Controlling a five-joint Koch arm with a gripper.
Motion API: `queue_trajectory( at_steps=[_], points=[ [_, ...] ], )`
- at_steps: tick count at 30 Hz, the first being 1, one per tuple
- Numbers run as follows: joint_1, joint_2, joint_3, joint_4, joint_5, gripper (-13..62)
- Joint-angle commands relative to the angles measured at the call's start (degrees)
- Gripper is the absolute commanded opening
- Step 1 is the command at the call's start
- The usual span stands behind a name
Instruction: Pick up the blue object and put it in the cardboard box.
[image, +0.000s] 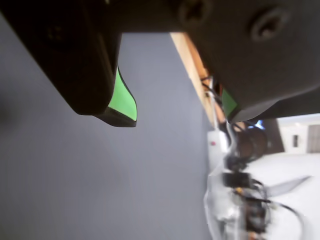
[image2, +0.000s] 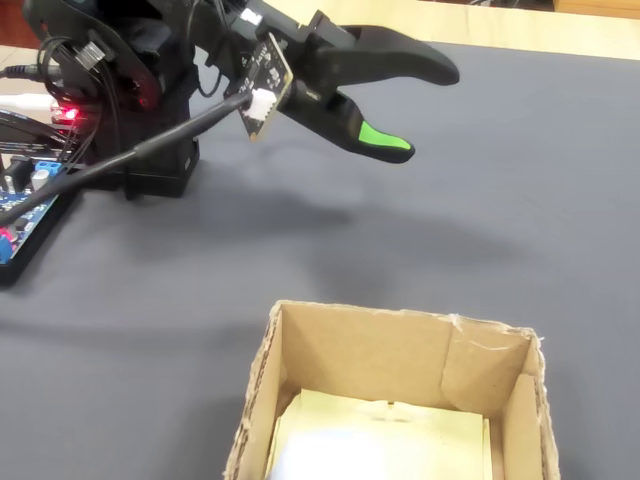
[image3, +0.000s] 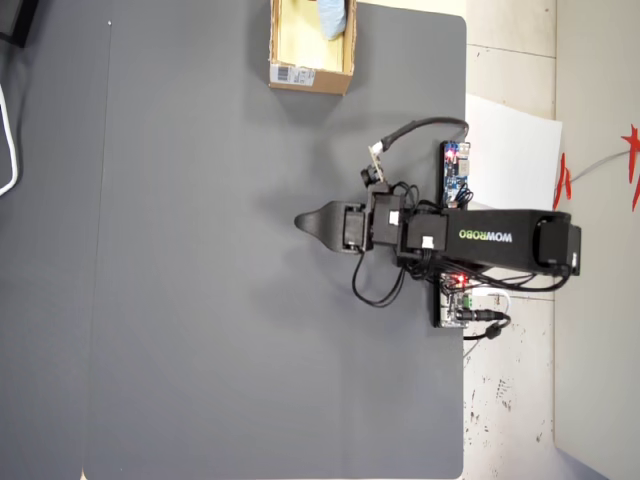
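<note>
The jaws of the black gripper (image2: 425, 115) with green pads stand well apart, nothing between them; the wrist view shows bare dark grey mat (image: 75, 175), the wooden table edge and some cables in the gap. The arm hangs above the mat near its middle, with the gripper tip (image3: 305, 222) aimed away from the base in the overhead view.

The small pale blue soft block (image3: 333, 15) lies well apart from the jaws, inside the tan cardboard box (image3: 310, 76) at the top edge of the overhead view, against the box's right wall. In the fixed view the block shows as a pale blur (image2: 330, 455) on the box's yellowish floor. A white barcode label sits on the box's outer flap.
</note>
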Motion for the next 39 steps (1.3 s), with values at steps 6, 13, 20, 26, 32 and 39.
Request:
queue_trajectory(
  at_steps=[6,13,20,26,32,39],
  points=[
    [-0.44,5.19,7.47,-5.54,2.37,34.0],
    [-0.44,5.19,8.79,4.57,2.37,34.0],
    [-0.44,5.19,8.79,15.38,1.49,34.1],
    [-0.26,5.19,8.79,14.59,1.49,34.1],
    [-0.26,5.19,8.79,14.59,1.49,34.1],
    [-0.26,5.19,8.79,14.59,1.49,34.1]
  ],
)
